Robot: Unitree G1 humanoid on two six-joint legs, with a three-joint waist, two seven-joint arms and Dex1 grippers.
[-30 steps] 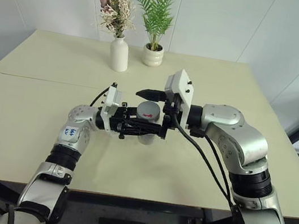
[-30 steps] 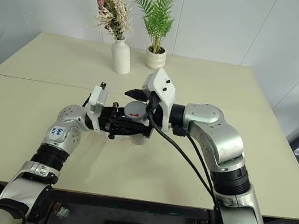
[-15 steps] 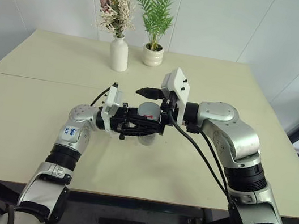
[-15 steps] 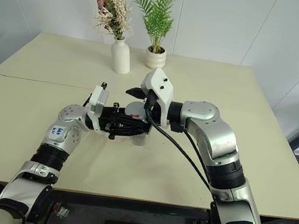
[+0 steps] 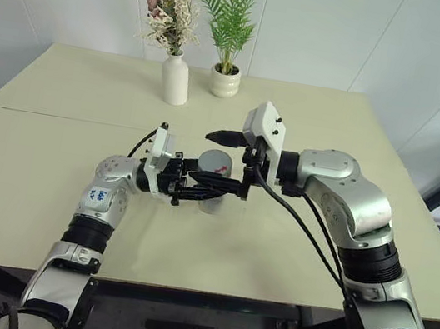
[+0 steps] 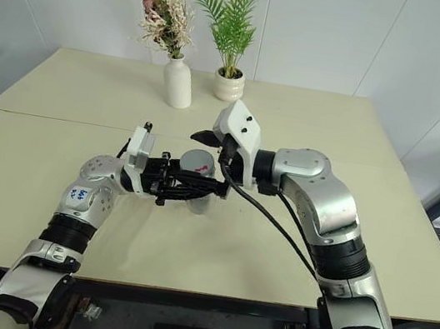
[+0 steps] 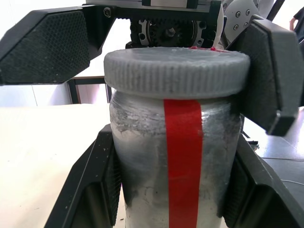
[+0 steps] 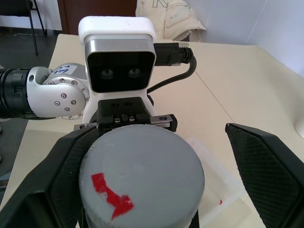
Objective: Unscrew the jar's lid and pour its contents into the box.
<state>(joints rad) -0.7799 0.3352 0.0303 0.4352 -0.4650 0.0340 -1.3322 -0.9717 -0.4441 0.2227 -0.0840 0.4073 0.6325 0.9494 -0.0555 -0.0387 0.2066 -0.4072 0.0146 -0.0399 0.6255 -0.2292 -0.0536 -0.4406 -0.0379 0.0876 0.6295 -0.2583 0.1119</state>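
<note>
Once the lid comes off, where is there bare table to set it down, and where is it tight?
Bare table lies near the front edge under the right arm, and far left, outside the left arm. The back strip right of the plant pot is bare too. Tight: the middle, where both grippers flank the jar, and by the vase.

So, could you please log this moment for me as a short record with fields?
jar: silver-grey with a red stripe, held above the table
lid: on the jar, marked red on top
left gripper: shut on the jar's body
right gripper: open, its fingers either side of the lid
box: clear tray beneath the jar
background: white vase and plant pot at the table's far edge
</note>
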